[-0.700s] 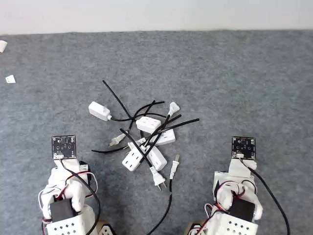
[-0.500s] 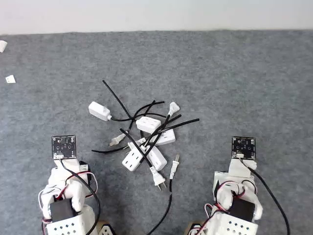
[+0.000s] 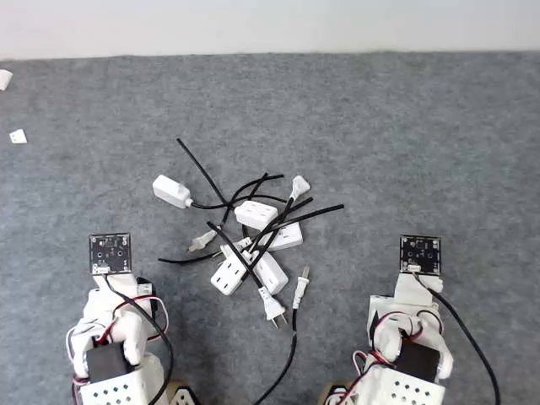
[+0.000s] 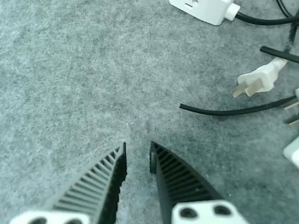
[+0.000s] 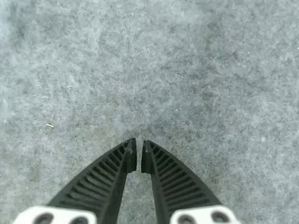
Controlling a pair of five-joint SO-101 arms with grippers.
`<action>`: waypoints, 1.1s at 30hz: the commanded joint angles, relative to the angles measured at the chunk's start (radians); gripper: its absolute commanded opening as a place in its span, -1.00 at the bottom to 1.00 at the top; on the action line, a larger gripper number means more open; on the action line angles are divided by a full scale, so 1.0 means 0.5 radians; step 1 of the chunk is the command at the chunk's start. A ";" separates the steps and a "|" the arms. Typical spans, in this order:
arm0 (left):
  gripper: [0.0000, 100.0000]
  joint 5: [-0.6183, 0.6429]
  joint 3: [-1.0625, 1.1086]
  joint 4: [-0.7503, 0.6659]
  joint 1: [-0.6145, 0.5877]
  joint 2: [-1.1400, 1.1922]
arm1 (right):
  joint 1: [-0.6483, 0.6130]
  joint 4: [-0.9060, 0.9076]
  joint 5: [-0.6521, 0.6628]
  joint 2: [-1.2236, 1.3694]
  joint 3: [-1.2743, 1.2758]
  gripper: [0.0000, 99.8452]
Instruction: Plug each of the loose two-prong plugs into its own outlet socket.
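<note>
Several white outlet blocks lie tangled with black cords mid-table, among them one (image 3: 256, 214) at the heap's middle and one (image 3: 172, 191) off to its left. Loose white two-prong plugs lie around them: one (image 3: 299, 186) at the far side, one (image 3: 200, 242) on the left, two (image 3: 274, 310) (image 3: 301, 287) at the near side. My left gripper (image 4: 138, 151) hangs over bare carpet with its jaws almost together and nothing between them; a plug (image 4: 256, 81) and an outlet block (image 4: 205, 8) lie beyond it. My right gripper (image 5: 138, 149) is shut over bare carpet, right of the heap.
Grey carpet (image 3: 405, 135) covers the table up to a white wall at the back. Two small white bits (image 3: 18, 136) (image 3: 4, 78) lie at the far left edge. Both arm bases stand at the near edge, left (image 3: 110, 354) and right (image 3: 409, 354).
</note>
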 commanded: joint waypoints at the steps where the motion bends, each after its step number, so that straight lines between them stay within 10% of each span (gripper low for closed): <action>1: -0.85 -0.015 -0.023 0.012 0.012 -0.012 | -0.008 0.002 0.015 0.008 0.031 -0.94; 33: -0.84 -0.009 -0.075 -0.077 0.012 -0.012 | -0.394 -0.351 0.003 0.008 0.015 -0.93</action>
